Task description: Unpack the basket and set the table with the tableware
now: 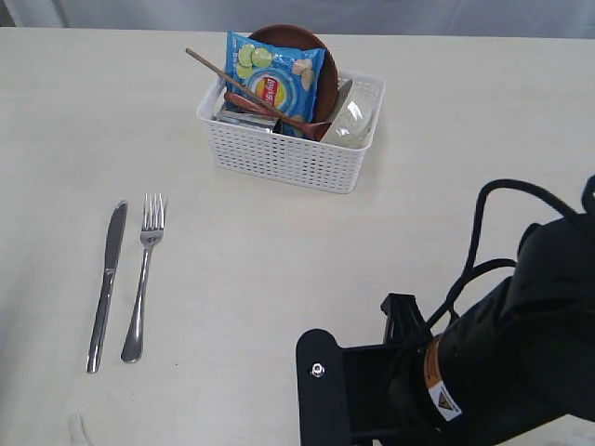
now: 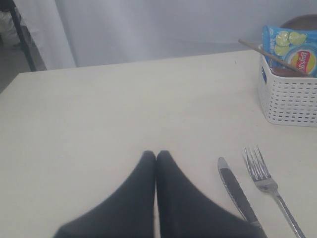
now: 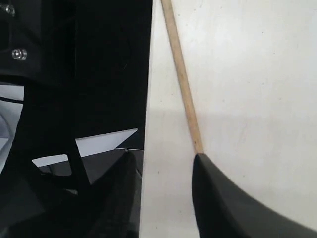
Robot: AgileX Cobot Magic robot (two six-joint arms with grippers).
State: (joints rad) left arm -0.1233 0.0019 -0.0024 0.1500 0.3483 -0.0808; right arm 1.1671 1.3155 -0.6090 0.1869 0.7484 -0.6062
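Looking at the counter (image 1: 279, 269): pale cream, and everything sits on it.
Right arm (image 1: 521, 344) fills the lower right of the exterior view. Its jaws are hidden there under the arm body.
Basket (image 1: 288, 158) stands at upper middle of that view, well apart from the arm.
Inside the basket:
- blue snack bag (image 1: 271, 79), upright
- brown plate (image 1: 321, 65), on edge behind the bag
- off-white bowl (image 1: 353, 116), tilted at the right end
- red-brown wooden spoon (image 1: 288, 119), lying across the contents
- one chopstick (image 1: 218, 72), slanting out over the left rim

Knife (image 1: 105, 283) and fork (image 1: 144, 279) lie side by side on the counter at left. They are roughly parallel and not touching, fork tines toward the basket.
Left jaws: fingers (image 2: 143, 198) pressed together tip to tip, nothing between them, over bare counter beside the knife.
Right jaws: fingers (image 3: 233, 208) stand apart with bare counter in the gap. A second chopstick (image 3: 181, 74) runs over the counter and ends at one fingertip, not between the fingers. Cannot tell whether it touches.
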